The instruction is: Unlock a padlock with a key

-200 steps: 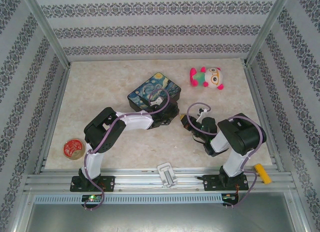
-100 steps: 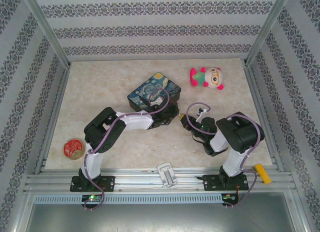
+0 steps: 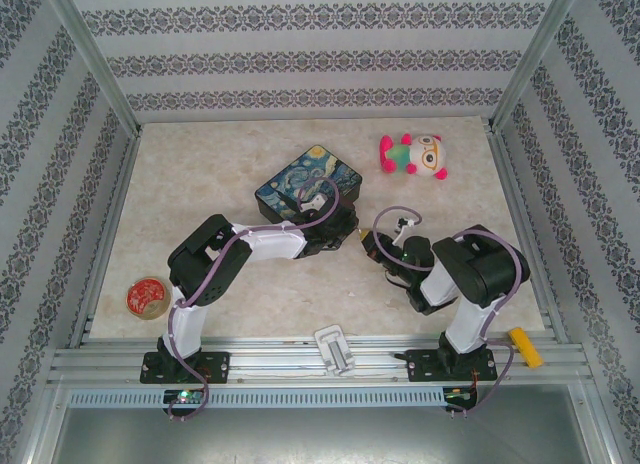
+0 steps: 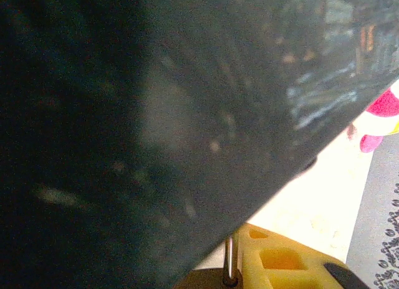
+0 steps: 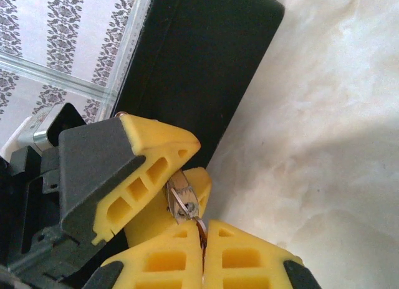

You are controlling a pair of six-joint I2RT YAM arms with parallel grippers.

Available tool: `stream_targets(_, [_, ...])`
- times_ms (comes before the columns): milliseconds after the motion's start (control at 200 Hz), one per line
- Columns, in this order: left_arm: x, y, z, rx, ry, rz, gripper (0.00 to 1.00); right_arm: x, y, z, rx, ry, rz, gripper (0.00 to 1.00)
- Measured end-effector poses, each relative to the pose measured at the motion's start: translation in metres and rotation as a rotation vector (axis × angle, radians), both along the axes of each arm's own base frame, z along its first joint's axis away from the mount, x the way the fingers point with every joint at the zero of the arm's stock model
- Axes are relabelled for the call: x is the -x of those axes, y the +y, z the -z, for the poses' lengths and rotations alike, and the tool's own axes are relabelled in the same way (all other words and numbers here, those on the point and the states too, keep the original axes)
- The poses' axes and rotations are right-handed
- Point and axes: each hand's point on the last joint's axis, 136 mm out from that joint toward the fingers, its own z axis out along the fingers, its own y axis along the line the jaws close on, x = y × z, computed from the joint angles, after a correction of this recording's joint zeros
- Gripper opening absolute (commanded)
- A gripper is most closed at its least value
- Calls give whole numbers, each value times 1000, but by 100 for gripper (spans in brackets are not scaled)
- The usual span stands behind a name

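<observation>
So the tiny brass-coloured padlock (image 5: 182,200) is pinched in the left jaws, between their yellow fingers (image 5: 168,139), just in front of the dark rectangular tin with the starry-night painted lid (image 3: 308,181). The slim golden-tinted key (image 5: 201,232) pokes out of the right jaws, which are clenched tight on it. Its tip reaches the padlock, but I can't tell if it's in the keyhole. A pink-and-white plush toy (image 3: 412,154) sits well apart, further back on the marbled bench (image 3: 200,184).

text: none legible | painted tin (image 3: 300,179): swirling night-sky picture, no lettering readable | round red disc (image 3: 147,296): gold marking too small to read | walls (image 3: 300,59): ornamental pattern, no words
</observation>
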Motion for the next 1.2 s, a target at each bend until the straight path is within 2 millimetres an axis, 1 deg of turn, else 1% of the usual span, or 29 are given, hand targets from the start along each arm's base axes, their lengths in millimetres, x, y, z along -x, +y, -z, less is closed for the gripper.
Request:
stream_targets(155, [0, 0, 0, 2, -1, 1, 15, 10, -2, 5, 11, 25, -5, 0])
stream_targets(280, [0, 0, 0, 4, -4, 0, 15, 13, -3, 3, 11, 26, -7, 0])
stream_targets(575, [0, 0, -1, 5, -4, 0, 15, 12, -2, 3, 13, 31, -8, 0])
stream_targets(845, [0, 0, 0, 5, -4, 0, 15, 7, 4, 2, 8, 25, -22, 0])
stream_targets(1199, [0, 0, 0, 5, -4, 0, 15, 6, 4, 3, 10, 28, -21, 0])
